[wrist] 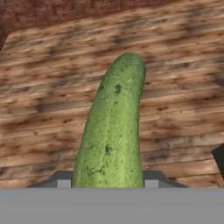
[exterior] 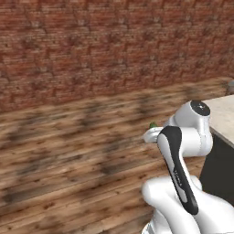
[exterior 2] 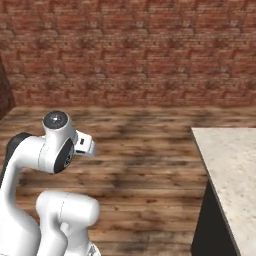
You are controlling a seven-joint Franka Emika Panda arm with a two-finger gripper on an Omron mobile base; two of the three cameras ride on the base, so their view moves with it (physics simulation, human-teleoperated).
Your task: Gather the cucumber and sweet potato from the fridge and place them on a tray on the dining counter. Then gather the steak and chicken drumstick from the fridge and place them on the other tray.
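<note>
A long green cucumber (wrist: 113, 127) runs up the middle of the hand view, its near end clamped between the two dark fingertips (wrist: 63, 180), so my gripper (wrist: 108, 183) is shut on it. It hangs above a wooden floor. In the left base view only the cucumber's green tip (exterior: 153, 124) peeks out past the white hand, where the gripper (exterior: 152, 133) sits just left of the arm's elbow. From the right base view the hand (exterior 2: 85, 144) juts out to the right of the arm's upper joint, and the cucumber is hidden behind it.
A pale stone dining counter (exterior 2: 235, 170) with a dark side fills the right; its corner also shows at the right edge (exterior: 224, 114). A brick wall (exterior 2: 130, 50) closes the far side. Wooden floor (exterior: 68, 151) lies between.
</note>
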